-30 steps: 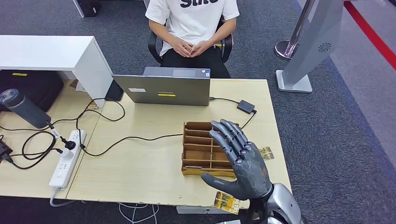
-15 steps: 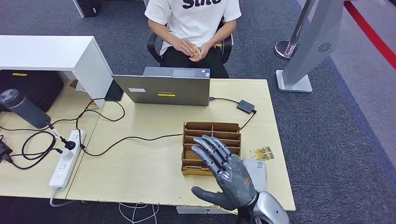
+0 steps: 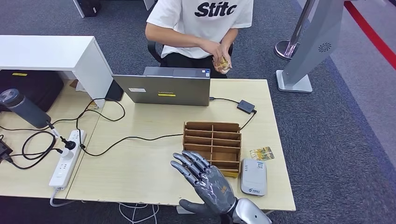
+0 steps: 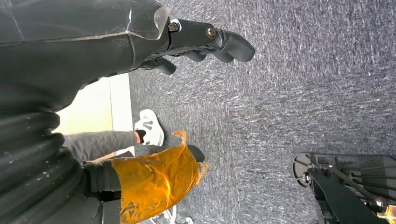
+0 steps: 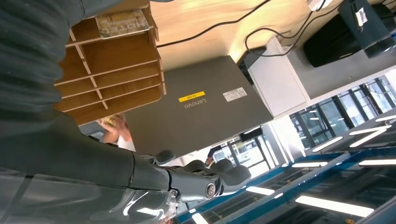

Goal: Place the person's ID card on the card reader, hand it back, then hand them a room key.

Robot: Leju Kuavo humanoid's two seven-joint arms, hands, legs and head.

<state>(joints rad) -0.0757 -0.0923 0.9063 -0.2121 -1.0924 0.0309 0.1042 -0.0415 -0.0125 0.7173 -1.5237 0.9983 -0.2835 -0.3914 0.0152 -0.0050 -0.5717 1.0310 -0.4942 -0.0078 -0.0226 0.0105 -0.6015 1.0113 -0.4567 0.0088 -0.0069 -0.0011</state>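
My right hand [image 3: 205,186] hovers open, fingers spread, over the table's front edge, left of the white card reader [image 3: 253,177]. It holds nothing. A wooden slotted organizer [image 3: 212,142] stands just beyond it. In the right wrist view the organizer [image 5: 112,70] holds a gold card [image 5: 122,22] in its nearest slot. Another gold card [image 3: 261,153] lies flat on the table right of the organizer. The person seated across the table holds a gold card [image 3: 223,63] in both hands. My left hand [image 4: 154,37] hangs beside my body over grey carpet, with nothing in it.
An open grey laptop [image 3: 163,88] stands at the table's far edge, with a cable to a small black adapter [image 3: 245,106]. A power strip [image 3: 65,156] and looping cables lie at the left. A grey kiosk stand [image 3: 303,51] rises on the floor to the right.
My right hand has drawn back and leftward off the organizer, uncovering the card reader. The person has leaned forward and raised a gold card in both hands.
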